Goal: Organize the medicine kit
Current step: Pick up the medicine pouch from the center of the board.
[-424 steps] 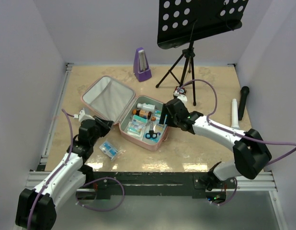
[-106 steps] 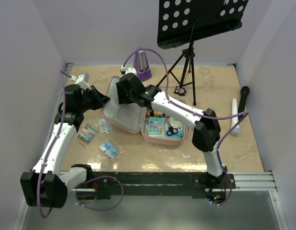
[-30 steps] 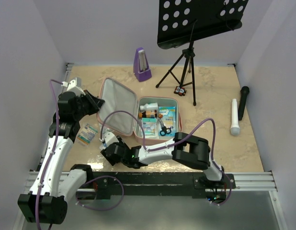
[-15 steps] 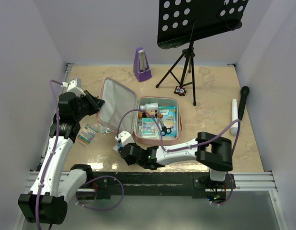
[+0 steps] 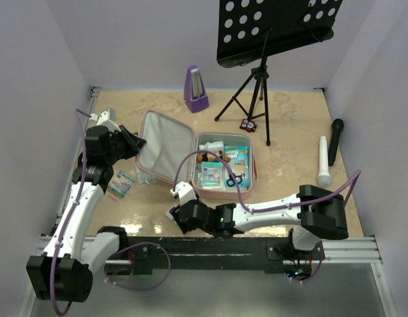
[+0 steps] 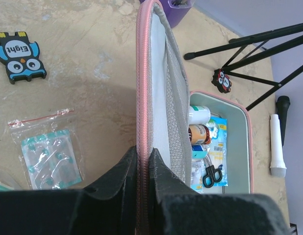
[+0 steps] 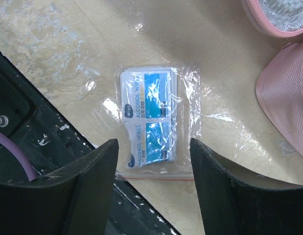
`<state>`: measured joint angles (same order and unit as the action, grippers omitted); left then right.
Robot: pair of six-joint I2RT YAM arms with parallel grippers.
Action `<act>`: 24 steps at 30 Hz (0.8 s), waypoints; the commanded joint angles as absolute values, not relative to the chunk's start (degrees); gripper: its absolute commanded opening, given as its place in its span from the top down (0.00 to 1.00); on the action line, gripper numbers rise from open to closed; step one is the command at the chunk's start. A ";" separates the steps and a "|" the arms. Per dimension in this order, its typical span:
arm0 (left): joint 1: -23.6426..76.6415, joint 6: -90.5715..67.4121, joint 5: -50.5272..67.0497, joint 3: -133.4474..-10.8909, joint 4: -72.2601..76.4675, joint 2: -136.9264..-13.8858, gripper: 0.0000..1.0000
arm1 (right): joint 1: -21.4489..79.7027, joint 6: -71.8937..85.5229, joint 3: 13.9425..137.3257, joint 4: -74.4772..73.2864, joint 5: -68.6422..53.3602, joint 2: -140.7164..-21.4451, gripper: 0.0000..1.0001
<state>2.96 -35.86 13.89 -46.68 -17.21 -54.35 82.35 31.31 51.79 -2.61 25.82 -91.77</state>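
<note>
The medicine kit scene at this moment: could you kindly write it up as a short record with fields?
Kit: medicine kit open, lid raised, tray holding scissors and a brown bottle
Left gripper: jaws shut on the lid's pink rim
Right gripper: jaws open, over a bag of alcohol wipes lying on the table
Loose beside the lid: blister pack bag, owl tag
</note>
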 commanded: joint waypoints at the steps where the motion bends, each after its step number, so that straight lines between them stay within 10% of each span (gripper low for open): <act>1: 2.81 -36.56 14.94 -47.19 -14.15 -53.70 1.00 | 82.53 32.60 52.20 -1.58 26.71 -93.50 0.41; 8: 2.81 -36.48 13.98 -47.55 -14.76 -53.00 1.00 | 82.44 37.96 56.15 -6.32 31.63 -101.15 0.53; 18: 2.81 -36.30 13.36 -47.29 -15.12 -52.47 1.00 | 82.53 41.39 55.63 -7.55 33.13 -102.13 0.28; 24: 2.81 -36.30 13.45 -46.85 -14.94 -52.38 1.00 | 82.44 41.40 55.64 -7.91 31.91 -104.15 0.30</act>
<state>2.98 -36.38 13.85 -46.63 -17.23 -53.49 82.46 40.23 55.18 -5.56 31.33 -102.00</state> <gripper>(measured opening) 0.149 0.728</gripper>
